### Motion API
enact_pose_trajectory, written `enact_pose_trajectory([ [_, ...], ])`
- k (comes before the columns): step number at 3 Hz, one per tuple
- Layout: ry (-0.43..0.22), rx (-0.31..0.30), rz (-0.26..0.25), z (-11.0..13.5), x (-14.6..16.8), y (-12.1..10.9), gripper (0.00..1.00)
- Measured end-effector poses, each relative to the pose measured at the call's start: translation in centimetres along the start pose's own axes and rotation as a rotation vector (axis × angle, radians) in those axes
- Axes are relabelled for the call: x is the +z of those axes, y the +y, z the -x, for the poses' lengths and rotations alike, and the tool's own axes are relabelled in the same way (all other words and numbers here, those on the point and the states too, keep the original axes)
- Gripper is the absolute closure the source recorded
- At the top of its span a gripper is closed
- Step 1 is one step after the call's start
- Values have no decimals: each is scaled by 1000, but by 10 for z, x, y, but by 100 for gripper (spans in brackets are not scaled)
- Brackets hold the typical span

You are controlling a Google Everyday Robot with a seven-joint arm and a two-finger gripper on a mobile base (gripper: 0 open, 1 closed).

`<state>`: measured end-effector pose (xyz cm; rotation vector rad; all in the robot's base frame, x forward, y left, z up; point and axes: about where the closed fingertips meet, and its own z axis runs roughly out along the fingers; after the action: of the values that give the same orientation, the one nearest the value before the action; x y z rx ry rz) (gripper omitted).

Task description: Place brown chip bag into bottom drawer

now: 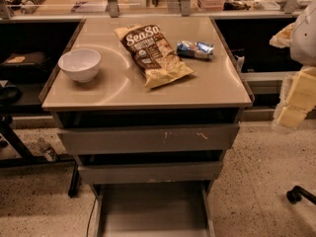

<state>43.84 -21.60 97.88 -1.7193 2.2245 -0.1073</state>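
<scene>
The brown chip bag point(153, 53) lies flat on the cabinet's top, right of centre, with its "SeaSalt" lettering facing up and tan ends. The bottom drawer point(153, 211) is pulled out at the bottom of the view, and its flat grey floor is bare. My gripper point(292, 107) hangs at the right edge of the view, beside the cabinet and above the level of its top. It is well to the right of the bag and holds nothing that I can see.
A white bowl point(79, 64) stands on the left of the cabinet top point(113, 90). A small blue-silver packet point(195, 49) lies just right of the bag. Two grey-fronted drawers point(148, 138) sit above the open one. A chair caster point(295, 195) is on the floor at right.
</scene>
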Motion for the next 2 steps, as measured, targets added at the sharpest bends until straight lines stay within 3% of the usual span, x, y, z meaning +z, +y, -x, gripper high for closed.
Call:
enact_pose_trajectory([
  [1, 0, 0, 0, 0, 0, 0, 0],
  [2, -13, -43, -36, 15, 0, -3, 0],
])
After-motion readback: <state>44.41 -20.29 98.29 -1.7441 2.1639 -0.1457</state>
